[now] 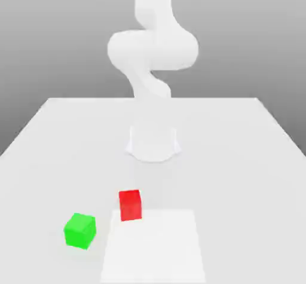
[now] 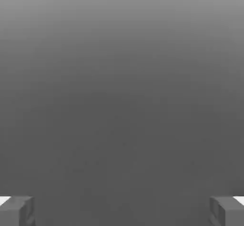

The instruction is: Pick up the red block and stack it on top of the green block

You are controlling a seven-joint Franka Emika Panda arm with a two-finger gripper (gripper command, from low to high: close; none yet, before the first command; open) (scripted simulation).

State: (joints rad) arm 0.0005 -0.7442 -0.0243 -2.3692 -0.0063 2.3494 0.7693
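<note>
In the exterior view, going from the frame's left to its right, the first thing is one green block (image 1: 79, 230), sitting in the lower left of the frame on the white table (image 1: 54, 151). It is turned slightly, so a corner edge faces the camera and two side faces show under its lighter top. It is a cube, so no long axis can be told.

Just to its right and a little higher in the frame stands one red block (image 1: 130, 205), near the green one but apart from it, with a strip of bare table between them. It rests flat, one broad face toward the camera and its top face visible as a thin band; it reads as slightly taller than wide, though it too may simply be a cube. Its lower edge meets the upper left corner of a brighter white square patch (image 1: 153, 246) that fills the lower middle of the frame.

Above, in the centre, the single white arm (image 1: 152, 49) rises from its round base (image 1: 153, 144) and bends out of the top of the frame.

The hand view gives what the exterior view lacks: the gripper (image 2: 122, 211), with two grey fingertips (image 2: 16, 211) at the lower corners of the frame, spread wide with nothing between them, against a plain grey background.
</note>
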